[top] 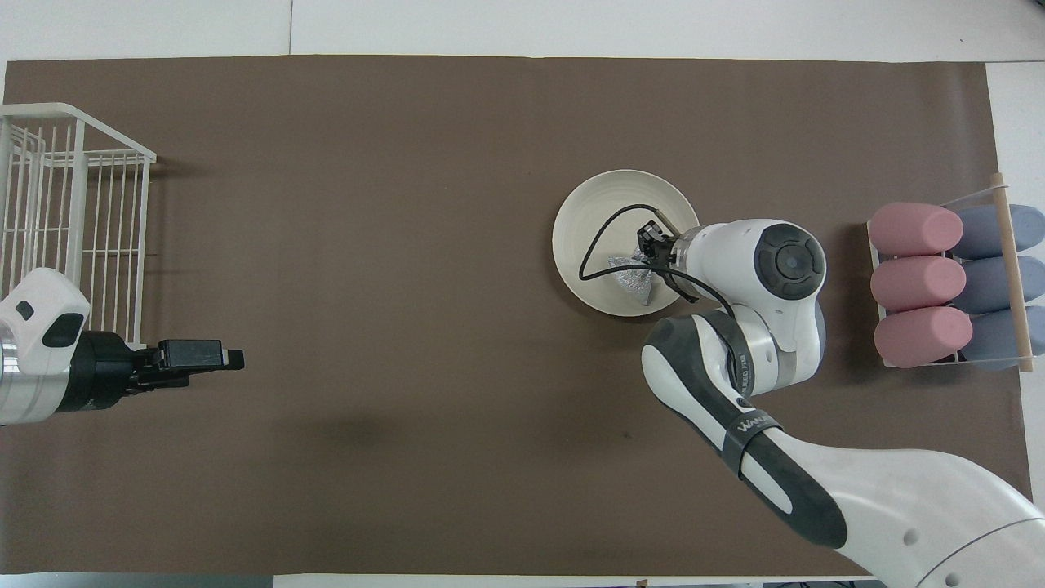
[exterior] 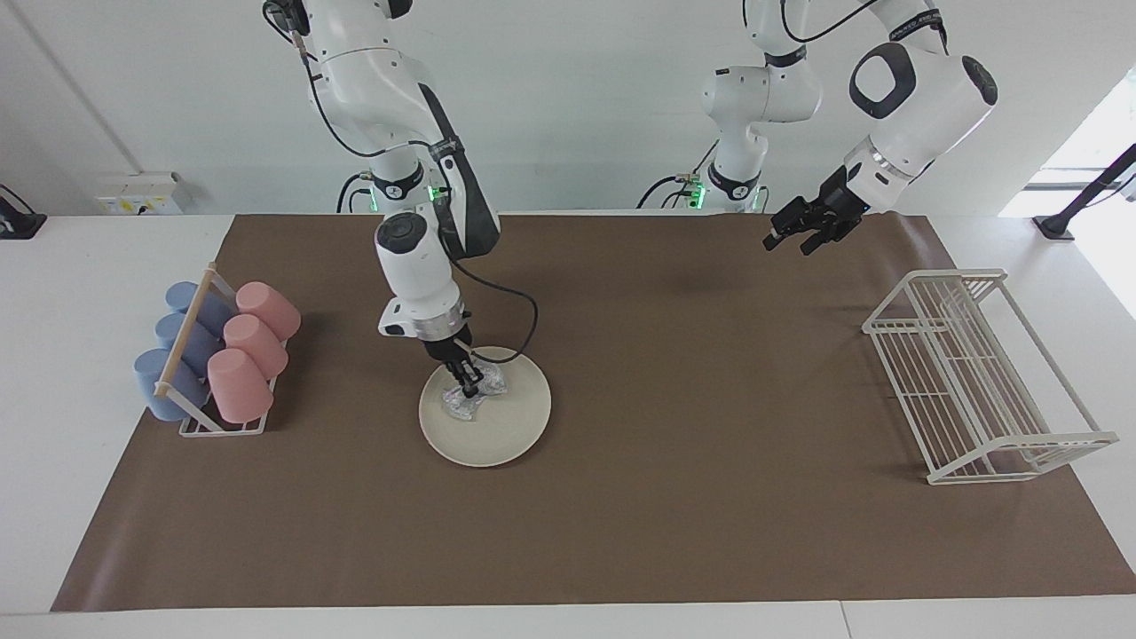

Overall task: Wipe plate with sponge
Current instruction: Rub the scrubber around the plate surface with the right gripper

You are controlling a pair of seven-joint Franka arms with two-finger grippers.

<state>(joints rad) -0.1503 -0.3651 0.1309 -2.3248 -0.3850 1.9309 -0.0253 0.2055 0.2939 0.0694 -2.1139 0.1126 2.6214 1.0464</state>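
Observation:
The cream-white plate (exterior: 508, 435) (top: 620, 189) lies flat on the brown mat near the table's middle. On it rests the silvery, wrinkled sponge (exterior: 462, 406) (top: 629, 280), on the part of the plate nearer the robots. My right gripper (exterior: 470, 383) (top: 645, 260) points down and is shut on the sponge, pressing it against the plate. Its black cable loops over the plate. My left gripper (exterior: 792, 243) (top: 233, 358) hangs open and holds nothing, in the air over the mat toward the left arm's end of the table.
A rack of pink cups (exterior: 244, 351) (top: 918, 282) and blue cups (exterior: 169, 359) (top: 996, 282) lying on their sides stands at the right arm's end. A white wire dish rack (exterior: 976, 373) (top: 73, 220) stands at the left arm's end.

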